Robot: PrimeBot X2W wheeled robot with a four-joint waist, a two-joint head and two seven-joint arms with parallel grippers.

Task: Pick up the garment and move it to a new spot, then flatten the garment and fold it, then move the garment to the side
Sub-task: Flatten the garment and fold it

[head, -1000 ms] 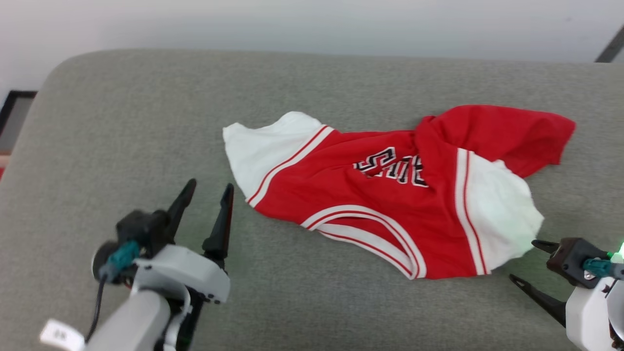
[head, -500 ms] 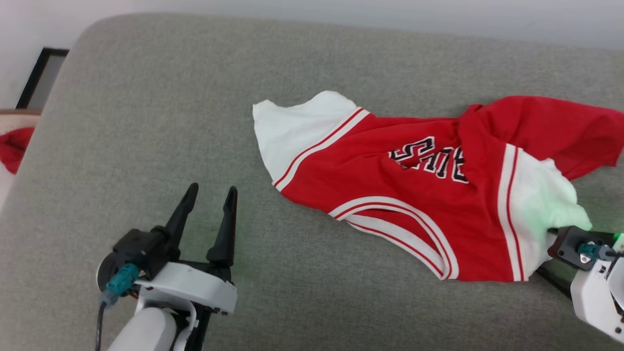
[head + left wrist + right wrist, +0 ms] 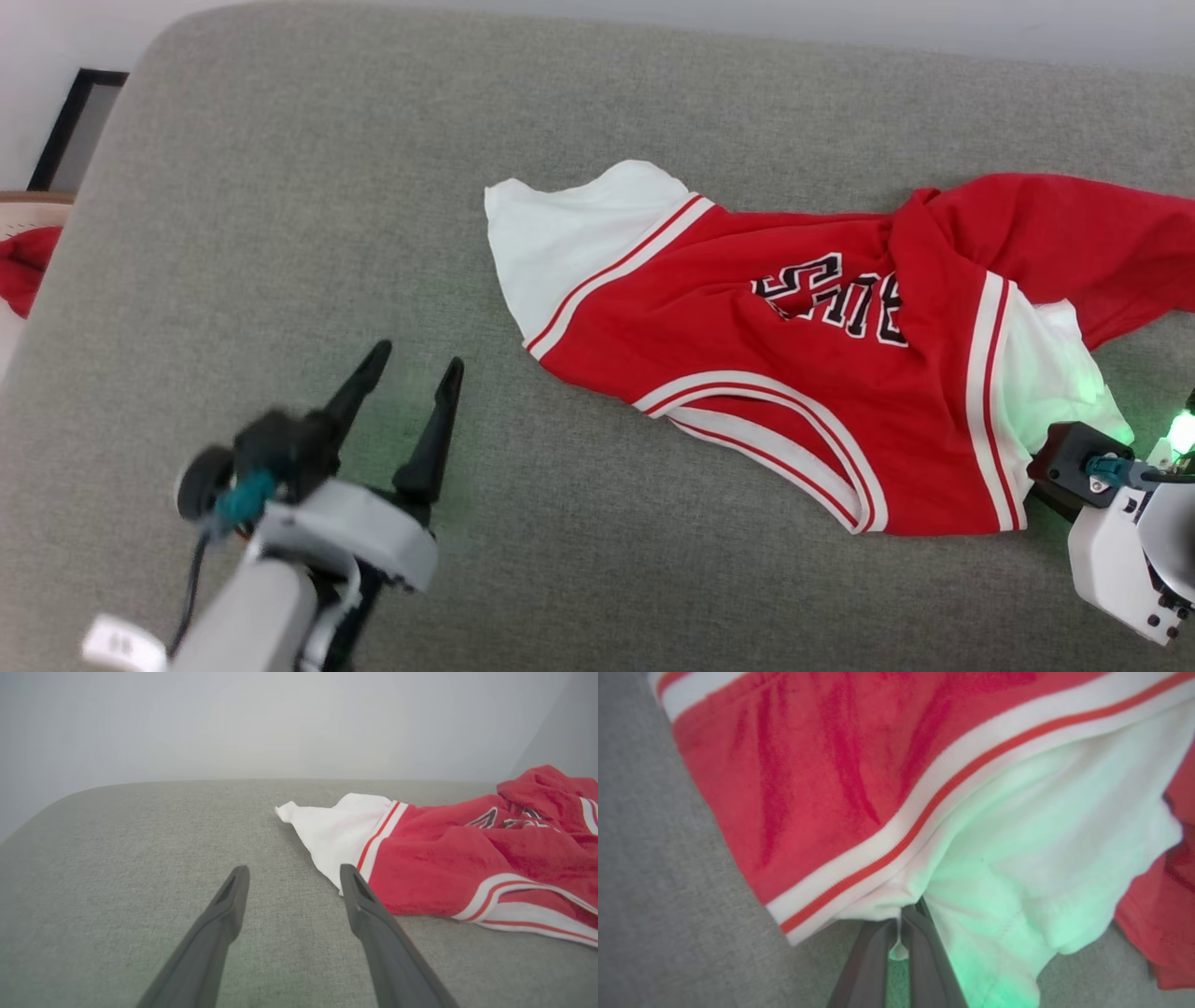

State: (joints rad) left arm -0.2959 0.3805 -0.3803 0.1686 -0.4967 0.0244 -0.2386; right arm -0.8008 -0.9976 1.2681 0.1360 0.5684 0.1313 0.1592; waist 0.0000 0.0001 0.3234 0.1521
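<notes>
Head view first: the garment (image 3: 747, 373) lies crumpled on the grey padded worktop (image 3: 280, 187). Its long axis runs across the robot's front from left to right. The left-hand sleeve (image 3: 560, 233) is spread out white and fairly flat. The red body is bunched and folded over itself toward the right, where it runs past the edge of that view.

The right tool (image 3: 903, 919) sits at the near right corner of the cloth. In the right wrist view its two fingers are pressed together on a pinch of the right-hand sleeve (image 3: 1041, 835), just beside the striped trim (image 3: 924, 812), so it has hold of the garment. The rest of the cloth fans out ahead of that pinch.

The left tool (image 3: 418, 355) is over bare worktop, fingers spread wide with nothing between them. The garment lies ahead of it and to its right. The left-hand sleeve is the nearest part, near but apart from the fingers.

By my reading, the pick-up rests on the right arm alone. Lifting from that one corner would probably let the long body trail leftward. The left arm is the nearer one to the free sleeve, should a second hold be wanted.
</notes>
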